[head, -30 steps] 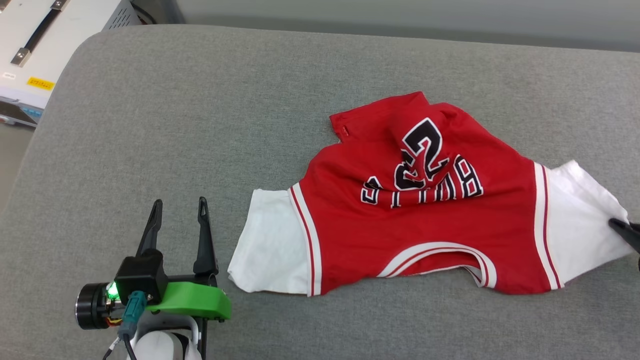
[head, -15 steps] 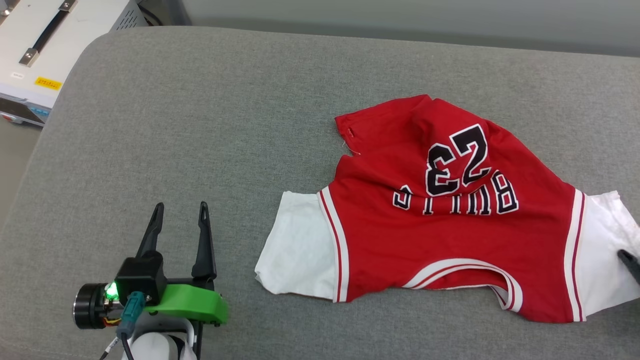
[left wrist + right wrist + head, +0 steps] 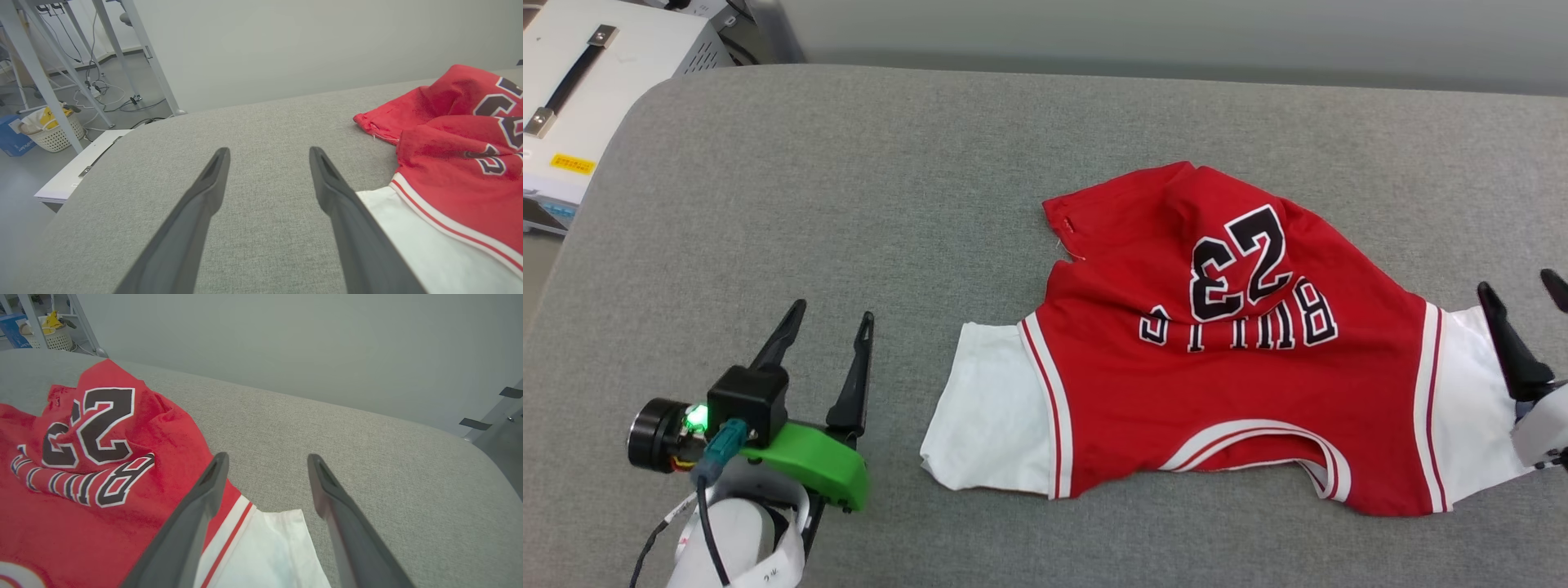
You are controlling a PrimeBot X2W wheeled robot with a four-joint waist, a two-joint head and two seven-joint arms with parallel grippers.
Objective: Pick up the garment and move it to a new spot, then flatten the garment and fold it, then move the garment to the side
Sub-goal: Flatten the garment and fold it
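Grey padded surface (image 3: 849, 204) before you. Red shirt (image 3: 1217, 392) lies rumpled right of centre, lettering up, neckline toward you. Your left claw (image 3: 835, 310): spread wide, empty, near left sleeve (image 3: 988, 408), not touching. Your right claw (image 3: 1516, 282): spread wide at right sleeve (image 3: 1462, 408), gripping nothing.
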